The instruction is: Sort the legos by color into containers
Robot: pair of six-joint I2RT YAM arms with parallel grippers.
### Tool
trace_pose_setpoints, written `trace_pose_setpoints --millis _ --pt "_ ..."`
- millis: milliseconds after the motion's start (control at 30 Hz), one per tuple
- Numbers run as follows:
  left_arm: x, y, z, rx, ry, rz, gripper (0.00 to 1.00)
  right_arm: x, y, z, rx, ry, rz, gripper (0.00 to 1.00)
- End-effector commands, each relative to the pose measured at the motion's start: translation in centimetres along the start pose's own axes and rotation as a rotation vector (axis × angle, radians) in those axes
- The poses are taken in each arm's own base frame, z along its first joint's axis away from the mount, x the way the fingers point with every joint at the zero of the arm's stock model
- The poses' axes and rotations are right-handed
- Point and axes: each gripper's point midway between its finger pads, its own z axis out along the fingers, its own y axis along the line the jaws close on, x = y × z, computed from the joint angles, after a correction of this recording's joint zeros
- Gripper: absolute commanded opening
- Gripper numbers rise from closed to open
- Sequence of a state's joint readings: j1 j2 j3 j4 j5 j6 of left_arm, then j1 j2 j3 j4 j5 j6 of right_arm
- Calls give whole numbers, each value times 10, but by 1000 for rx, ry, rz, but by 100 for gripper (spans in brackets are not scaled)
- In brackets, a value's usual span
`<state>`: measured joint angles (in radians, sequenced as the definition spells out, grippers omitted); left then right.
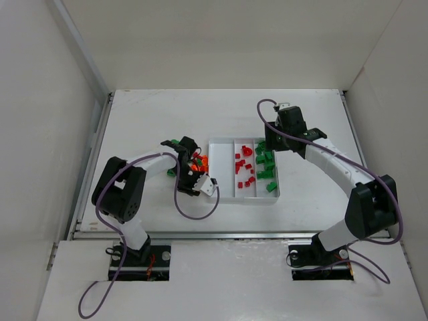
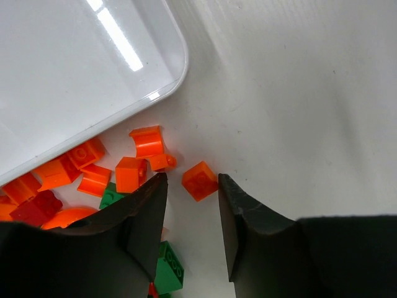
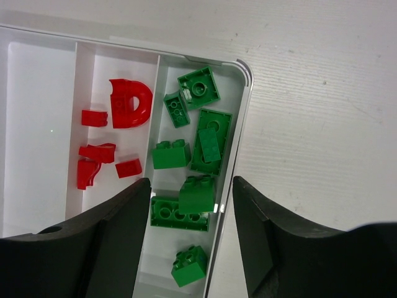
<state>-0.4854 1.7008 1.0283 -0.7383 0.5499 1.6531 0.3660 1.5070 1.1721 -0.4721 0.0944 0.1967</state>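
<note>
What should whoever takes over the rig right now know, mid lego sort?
Left tool: open, jaws either side of one orange brick on the table, not yet clamped.
Right tool: open, empty, above the green compartment.
Tray: in the top view, green legos in the right compartment, red legos in the middle, left compartment holds none.
Loose pile: on the table beside the tray's left side, mostly orange, a few green and red.
Done: some green and red sorted.
Left: all the orange, plus the pile's stray green and red.
</note>
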Motion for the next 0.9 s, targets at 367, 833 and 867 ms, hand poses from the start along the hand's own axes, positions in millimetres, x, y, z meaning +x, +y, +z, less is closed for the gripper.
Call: trace_pose_setpoints --millis 367,833,867 --pt "-8 -5 1 35 -37 -17 17 -17 -2 -4 11 -38 -7 61" --pt "-22 15 -54 -106 -113 -117 0 -19 -2 -7 9 -47 -6 61" --pt "-32 23 -60 -128 -152 -101 0 -21 -1 -6 7 -56 -5 61"
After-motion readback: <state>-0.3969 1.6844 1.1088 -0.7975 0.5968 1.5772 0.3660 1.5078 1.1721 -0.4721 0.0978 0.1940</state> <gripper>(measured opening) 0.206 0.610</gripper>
